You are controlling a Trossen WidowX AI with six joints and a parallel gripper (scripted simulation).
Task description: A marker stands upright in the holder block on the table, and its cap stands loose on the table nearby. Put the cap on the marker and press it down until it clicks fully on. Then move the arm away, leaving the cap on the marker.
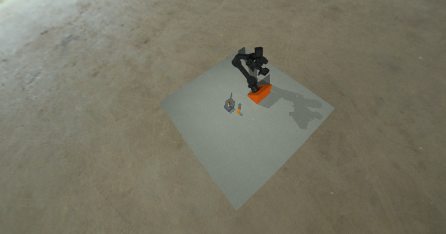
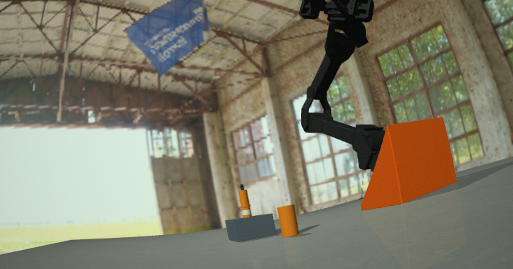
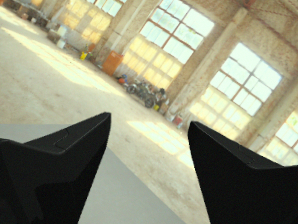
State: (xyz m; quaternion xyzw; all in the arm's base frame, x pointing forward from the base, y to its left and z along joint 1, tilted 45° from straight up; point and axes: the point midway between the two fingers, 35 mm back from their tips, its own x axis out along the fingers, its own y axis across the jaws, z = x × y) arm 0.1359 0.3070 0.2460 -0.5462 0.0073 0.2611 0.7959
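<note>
The orange marker (image 1: 228, 103) (image 2: 244, 199) stands upright in the grey holder block (image 1: 228, 107) (image 2: 251, 227), its dark tip bare. The orange cap (image 1: 238, 111) (image 2: 288, 221) stands loose on the table just beside the block. My gripper (image 1: 263, 67) (image 2: 307, 6) (image 3: 150, 123) is open and empty. It is raised high above the arm's base, far from the cap and the marker. The wrist view shows only the two dark fingers, a strip of the table and the hall behind; neither the marker nor the cap appears there.
The arm stands on an orange wedge-shaped base (image 1: 261, 93) (image 2: 412, 163) behind the cap. The grey square table top (image 1: 249, 157) (image 2: 358, 241) lies on a concrete floor (image 1: 93, 123). The arm's shadow falls to the right of the base.
</note>
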